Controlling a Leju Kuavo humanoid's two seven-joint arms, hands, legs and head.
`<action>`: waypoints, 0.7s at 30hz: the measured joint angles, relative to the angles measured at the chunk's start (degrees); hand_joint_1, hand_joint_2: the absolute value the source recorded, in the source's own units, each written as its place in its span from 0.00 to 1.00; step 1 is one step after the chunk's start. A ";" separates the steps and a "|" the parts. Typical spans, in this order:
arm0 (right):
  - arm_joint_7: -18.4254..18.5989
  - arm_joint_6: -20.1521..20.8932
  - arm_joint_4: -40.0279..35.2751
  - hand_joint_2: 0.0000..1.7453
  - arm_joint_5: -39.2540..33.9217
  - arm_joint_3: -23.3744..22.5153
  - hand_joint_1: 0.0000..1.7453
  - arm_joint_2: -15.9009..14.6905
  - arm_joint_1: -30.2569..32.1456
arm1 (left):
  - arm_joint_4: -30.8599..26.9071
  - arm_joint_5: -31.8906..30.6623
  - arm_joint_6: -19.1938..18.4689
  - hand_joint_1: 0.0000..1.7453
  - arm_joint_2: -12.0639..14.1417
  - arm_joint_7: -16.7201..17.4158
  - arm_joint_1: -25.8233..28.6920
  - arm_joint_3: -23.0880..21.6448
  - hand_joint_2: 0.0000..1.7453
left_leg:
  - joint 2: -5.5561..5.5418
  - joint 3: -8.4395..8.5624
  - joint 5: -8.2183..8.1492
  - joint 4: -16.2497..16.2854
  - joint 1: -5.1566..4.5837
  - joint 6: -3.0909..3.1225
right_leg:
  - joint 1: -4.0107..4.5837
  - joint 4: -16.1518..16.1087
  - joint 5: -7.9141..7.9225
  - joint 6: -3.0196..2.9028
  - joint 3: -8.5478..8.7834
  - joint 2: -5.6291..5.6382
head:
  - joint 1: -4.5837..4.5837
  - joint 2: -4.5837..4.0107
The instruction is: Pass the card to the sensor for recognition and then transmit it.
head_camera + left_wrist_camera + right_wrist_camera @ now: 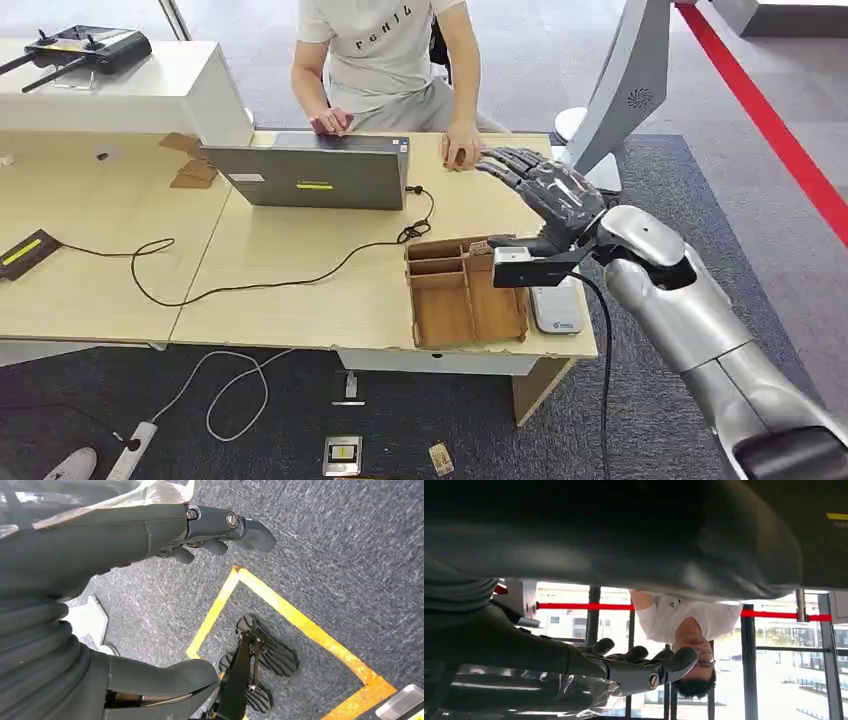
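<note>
1. The counter (300, 290) carries the work area. A person (380, 60) sits at its 12 o'clock side behind a laptop (315, 178), which places that person within reach for a hand-over.

2. The right robot hand (545, 190) reaches over the counter at 1 o'clock from the wooden tray (445, 315). Its fingers are stretched out and spread. Nothing can be made out between them in the head view or in the right wrist view (624, 672). The fingertips point toward the person's hand (462, 152), just beside it. This pose probably serves to give or receive an item.

3. The left robot hand (100, 540) hangs over the carpeted floor. Its fingers are apart and it holds nothing, so it is idle.

4. The tray sits at the counter's 5 o'clock corner, within easy reach of the right arm.

5. The sensor (557, 308), a white pad, lies touching the tray at its 3 o'clock side, so a card taken from the tray travels a short path.

6. The card's position cannot be told.
</note>
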 joint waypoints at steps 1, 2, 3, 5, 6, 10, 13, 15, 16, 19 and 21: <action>-0.09 0.00 0.04 0.00 -0.17 0.17 0.00 0.15 0.08 | 0.00 0.04 0.11 0.00 -0.02 0.00 0.00 0.00 1.00 | 0.00 0.00 0.00 0.00 0.00 0.00 | 0.00 0.00 0.00 0.00 0.00 0.00 | 0.00 0.00; -0.09 0.00 0.07 0.00 -0.28 0.37 0.00 0.24 0.13 | 0.00 0.18 0.11 0.00 -0.02 0.00 0.00 0.00 1.00 | 0.00 0.00 0.00 0.00 0.00 0.00 | 0.00 0.00 0.00 0.00 0.00 0.00 | -0.02 0.00; -0.13 0.02 0.07 0.00 -0.35 0.59 0.00 0.31 0.16 | 0.00 0.24 0.11 0.00 -0.02 0.00 0.00 0.00 1.00 | 0.00 0.00 0.00 0.00 0.00 0.00 | 0.00 0.00 0.00 0.00 0.00 0.00 | 0.00 0.00; -0.13 0.02 0.24 0.00 -0.39 1.07 0.00 0.57 0.22 | 0.00 0.35 0.11 0.00 -0.02 -0.02 -0.01 0.00 1.00 | 0.00 0.00 0.00 0.00 0.00 0.00 | 0.00 0.00 0.00 0.00 0.00 0.00 | -0.02 0.00; -0.13 0.02 0.28 0.00 -0.39 1.35 0.00 0.63 0.28 | 0.00 0.35 0.11 0.00 -0.02 -0.02 -0.01 0.00 1.00 | 0.00 0.00 0.00 0.00 0.00 0.00 | 0.00 0.00 0.00 0.00 0.00 0.00 | 0.00 0.00; 0.24 -0.11 0.57 0.00 -0.37 1.97 0.00 0.74 0.39 | 0.00 0.24 0.04 0.00 -0.02 -0.02 -0.02 0.00 1.00 | 0.00 0.00 0.00 0.00 -0.01 0.00 | -0.01 -0.01 0.00 0.00 0.00 0.00 | 0.00 0.00; 0.81 -0.17 0.57 0.00 -0.37 2.36 0.00 0.72 0.59 | 0.00 0.09 -0.09 0.00 -0.02 -0.02 -0.02 0.00 1.00 | 0.00 0.00 0.00 0.00 -0.01 0.00 | 0.00 -0.01 0.00 0.00 -0.01 0.00 | 0.00 -0.02; 1.44 0.02 0.50 0.00 -0.39 2.40 0.00 0.65 0.67 | 0.00 -0.07 -0.18 0.00 -0.02 -0.02 -0.01 0.00 1.00 | 0.00 0.00 0.00 0.00 -0.01 0.00 | 0.00 -0.01 0.00 0.00 -0.01 0.00 | -0.02 0.00; 1.82 0.11 0.41 0.00 -0.41 2.43 0.00 0.57 0.70 | 0.00 -0.07 -0.22 0.00 -0.02 -0.02 -0.01 0.00 1.00 | 0.00 0.00 0.00 0.00 -0.01 0.00 | -0.01 -0.01 0.00 0.00 -0.01 0.00 | 0.00 0.00; 1.99 0.24 0.39 0.00 -0.44 2.43 0.00 0.50 0.76 | 0.00 -0.09 -0.26 0.00 -0.02 -0.02 -0.01 0.00 1.00 | 0.00 0.01 0.00 0.00 -0.01 0.00 | 0.00 0.00 0.00 0.00 0.00 0.00 | -0.02 0.00; 2.05 0.24 0.09 0.00 -0.48 2.43 0.00 0.46 0.89 | 0.00 -0.09 -0.31 0.00 -0.02 -0.02 -0.02 0.00 1.00 | 0.00 0.01 0.00 0.00 -0.01 0.00 | 0.00 -0.01 0.00 0.00 -0.01 0.00 | 0.00 0.00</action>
